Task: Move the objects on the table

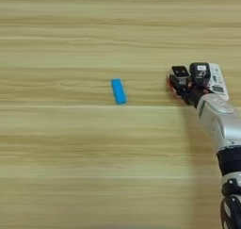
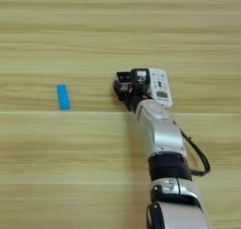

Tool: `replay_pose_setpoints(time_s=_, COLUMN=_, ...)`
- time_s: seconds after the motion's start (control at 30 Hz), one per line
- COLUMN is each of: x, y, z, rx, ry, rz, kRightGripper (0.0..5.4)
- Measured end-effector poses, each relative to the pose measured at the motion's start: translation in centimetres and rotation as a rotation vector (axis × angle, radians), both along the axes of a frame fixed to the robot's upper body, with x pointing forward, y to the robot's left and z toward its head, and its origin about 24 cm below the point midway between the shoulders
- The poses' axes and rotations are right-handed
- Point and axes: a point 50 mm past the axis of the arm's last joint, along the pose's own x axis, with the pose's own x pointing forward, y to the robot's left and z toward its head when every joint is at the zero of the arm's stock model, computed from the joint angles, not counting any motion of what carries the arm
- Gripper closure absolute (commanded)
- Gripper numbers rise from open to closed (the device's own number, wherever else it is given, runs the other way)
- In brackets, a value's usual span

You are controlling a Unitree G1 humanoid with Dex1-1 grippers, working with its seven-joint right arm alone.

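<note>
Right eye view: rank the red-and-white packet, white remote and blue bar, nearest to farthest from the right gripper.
1. red-and-white packet: right at the fingertips of the right gripper, only its edge showing on the gripper's left.
2. white remote: alongside the gripper on its right; too close to the packet's rank to call firmly.
3. blue bar: plainly farthest, well off to the left on the table.

A light wood-grain table point(image 1: 70, 176) with horizontal plank lines fills the view, evenly lit

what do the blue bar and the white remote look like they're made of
The blue bar looks like solid matte plastic or rubber: uniform colour, no glare. The white remote looks like smooth hard plastic, with a grid of small buttons.
</note>
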Motion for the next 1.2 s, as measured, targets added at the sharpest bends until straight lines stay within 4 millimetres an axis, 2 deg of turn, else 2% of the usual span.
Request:
replay_pose_setpoints(time_s=0.13, x=-0.1, y=0.2, z=0.1, rx=-0.004, ry=-0.008, rz=0.015, kRightGripper=2.91)
replay_pose_setpoints(time_s=0.37, x=-0.5, y=2.2, z=-0.4, rx=-0.003, ry=0.028, rz=0.109, kRightGripper=2.91)
replay_pose_setpoints(time_s=0.7, x=-1.2, y=4.0, z=-0.3, rx=0.035, ry=0.067, rz=0.235, kRightGripper=2.91)
replay_pose_setpoints(time_s=0.87, x=-1.7, y=4.3, z=-1.0, rx=0.082, ry=0.135, rz=0.258, kRightGripper=2.91)
replay_pose_setpoints(time_s=1.2, x=-1.7, y=4.4, z=-0.9, rx=0.076, ry=0.173, rz=0.255, kRightGripper=2.91)
